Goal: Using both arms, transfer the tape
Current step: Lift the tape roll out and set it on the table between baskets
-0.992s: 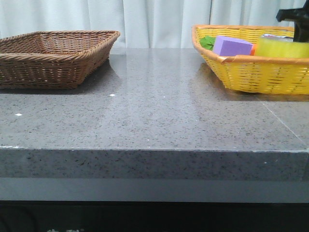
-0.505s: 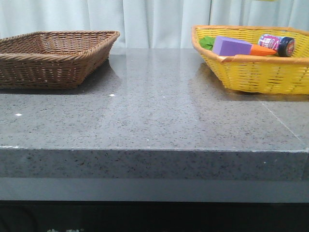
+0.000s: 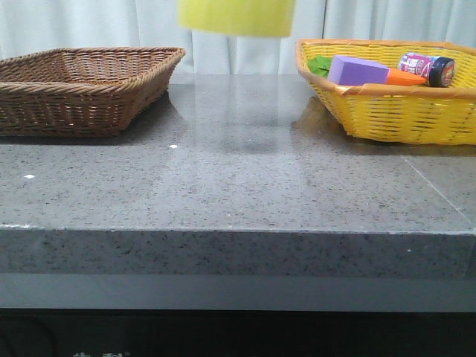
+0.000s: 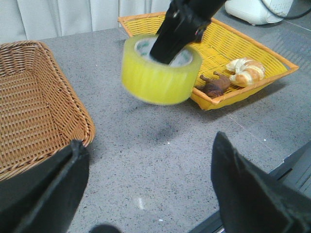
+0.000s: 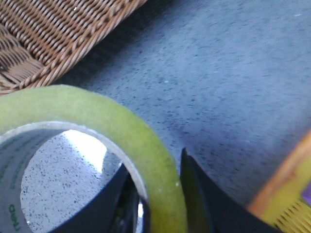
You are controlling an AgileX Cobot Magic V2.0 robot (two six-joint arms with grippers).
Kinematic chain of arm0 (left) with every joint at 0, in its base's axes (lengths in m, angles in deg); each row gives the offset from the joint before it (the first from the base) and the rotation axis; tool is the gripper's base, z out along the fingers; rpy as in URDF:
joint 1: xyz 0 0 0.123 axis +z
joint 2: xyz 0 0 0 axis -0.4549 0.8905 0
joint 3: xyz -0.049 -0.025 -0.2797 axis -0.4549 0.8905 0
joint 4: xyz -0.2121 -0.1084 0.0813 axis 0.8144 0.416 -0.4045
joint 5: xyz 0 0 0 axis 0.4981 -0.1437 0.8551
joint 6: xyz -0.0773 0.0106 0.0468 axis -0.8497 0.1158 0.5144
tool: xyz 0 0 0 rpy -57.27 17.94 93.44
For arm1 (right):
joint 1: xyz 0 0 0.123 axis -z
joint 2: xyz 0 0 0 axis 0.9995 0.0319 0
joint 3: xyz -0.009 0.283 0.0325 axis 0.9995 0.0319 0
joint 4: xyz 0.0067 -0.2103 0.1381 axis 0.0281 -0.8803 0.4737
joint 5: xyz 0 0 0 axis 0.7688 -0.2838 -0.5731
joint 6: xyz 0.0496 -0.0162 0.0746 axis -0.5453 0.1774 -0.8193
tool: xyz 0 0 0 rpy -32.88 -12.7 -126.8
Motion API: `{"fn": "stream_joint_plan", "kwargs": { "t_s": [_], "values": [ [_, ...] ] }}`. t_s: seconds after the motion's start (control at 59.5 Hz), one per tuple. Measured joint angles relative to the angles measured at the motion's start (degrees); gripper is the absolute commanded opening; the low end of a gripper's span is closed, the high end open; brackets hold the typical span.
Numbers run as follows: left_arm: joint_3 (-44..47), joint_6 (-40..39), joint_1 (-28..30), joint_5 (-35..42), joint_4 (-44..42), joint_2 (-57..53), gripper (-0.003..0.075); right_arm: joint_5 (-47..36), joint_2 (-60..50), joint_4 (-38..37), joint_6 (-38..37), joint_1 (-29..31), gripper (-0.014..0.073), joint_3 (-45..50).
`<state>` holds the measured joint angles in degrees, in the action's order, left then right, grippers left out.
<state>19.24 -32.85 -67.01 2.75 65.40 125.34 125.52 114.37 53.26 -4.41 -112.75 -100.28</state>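
Tape (image 4: 160, 73) has left the yellow basket (image 3: 387, 111), now at 12 o'clock above the desk (image 3: 238, 186). Right fingers (image 5: 194, 194) pinch its wall; left fingers (image 4: 243, 194) wait wide (handover looks near).

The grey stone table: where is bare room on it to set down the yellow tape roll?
The grey stone table is bare between the brown wicker basket and the yellow wicker basket, and along its front edge. The brown basket looks empty. The yellow one is crowded: purple block, orange-and-pink bottle. The yellow tape roll hangs from the right gripper.
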Motion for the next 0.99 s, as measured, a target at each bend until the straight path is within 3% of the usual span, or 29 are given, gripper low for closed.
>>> {"fn": "stream_joint_plan", "kwargs": {
  "t_s": [0.454,0.505,0.706,0.992],
  "values": [
    [0.0,0.0,0.0,0.0,0.0,0.0,0.0512,-2.0,8.9,-7.2,0.1,-3.2,0.0097,0.1],
    [0.0,0.0,0.0,0.0,0.0,0.0,0.0512,-2.1,9.6,-7.6,0.1,-3.2,0.0128,0.1],
    [0.0,0.0,0.0,0.0,0.0,0.0,0.0512,-2.3,10.9,-8.0,-0.9,-3.2,0.0412,0.1],
    [0.0,0.0,0.0,0.0,0.0,0.0,0.0512,-2.9,6.0,-5.5,-3.8,-2.9,0.0398,0.0]
  ]
}}
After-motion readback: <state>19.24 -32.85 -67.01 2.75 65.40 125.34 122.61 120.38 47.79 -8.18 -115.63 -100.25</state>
